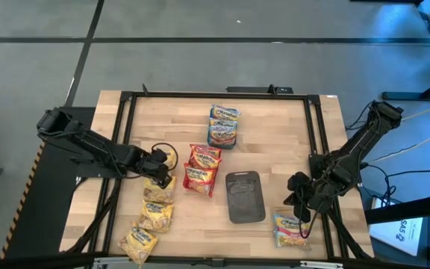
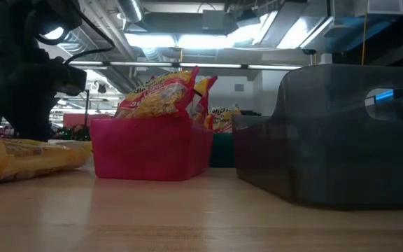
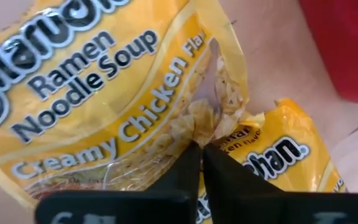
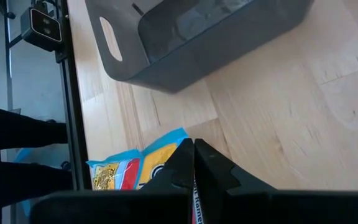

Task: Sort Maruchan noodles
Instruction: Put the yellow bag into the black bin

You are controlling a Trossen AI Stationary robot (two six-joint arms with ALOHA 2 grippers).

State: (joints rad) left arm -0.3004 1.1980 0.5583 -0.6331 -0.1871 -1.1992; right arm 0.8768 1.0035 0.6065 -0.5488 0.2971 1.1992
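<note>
**Left end effector pinches a yellow packet; right one rests shut at the surface's edge**

The yellow Creamy Chicken packet (image 3: 110,93) lies at the left of the wooden surface (image 1: 275,134), at the head of a line of yellow packets (image 1: 155,217) that runs down toward the near-left corner. The left end effector (image 1: 160,159) is closed narrow on this top packet; in its wrist view the two dark fingers (image 3: 185,171) meet on the crinkled plastic at the packet's edge, with a second yellow packet (image 3: 284,149) lying just beneath.

Just beside this line, toward the middle, red packets (image 1: 201,169) sit stacked in the pink tray (image 2: 149,150). Farther back, blue-and-pink packets (image 1: 223,125) lie piled together. The grey tray (image 1: 245,196) stands right of the red ones.

At the near-right corner, one blue-and-pink packet (image 1: 290,228) lies flat on the surface, well apart from the rest. The right end effector (image 1: 302,200) hangs just above it, its fingers pressed together and gripping nothing; its wrist view shows the packet past the fingertips and the grey tray beyond.
</note>
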